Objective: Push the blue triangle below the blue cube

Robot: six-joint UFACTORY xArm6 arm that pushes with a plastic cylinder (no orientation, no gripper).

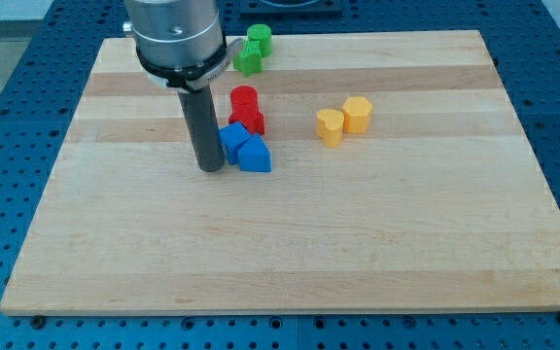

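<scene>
The blue cube (232,140) sits near the board's middle, a little left. The blue triangle (255,156) lies against its lower right side, touching it. My tip (211,168) rests on the board just left of the blue cube, close to or touching its left face. The rod rises from there to the arm's round head at the view's top.
Two red blocks (246,109) stand just above the blue cube. Two green blocks (254,49) lie near the top edge. Two yellow blocks (344,121) sit to the right of the middle. The wooden board (290,253) ends on a blue perforated table.
</scene>
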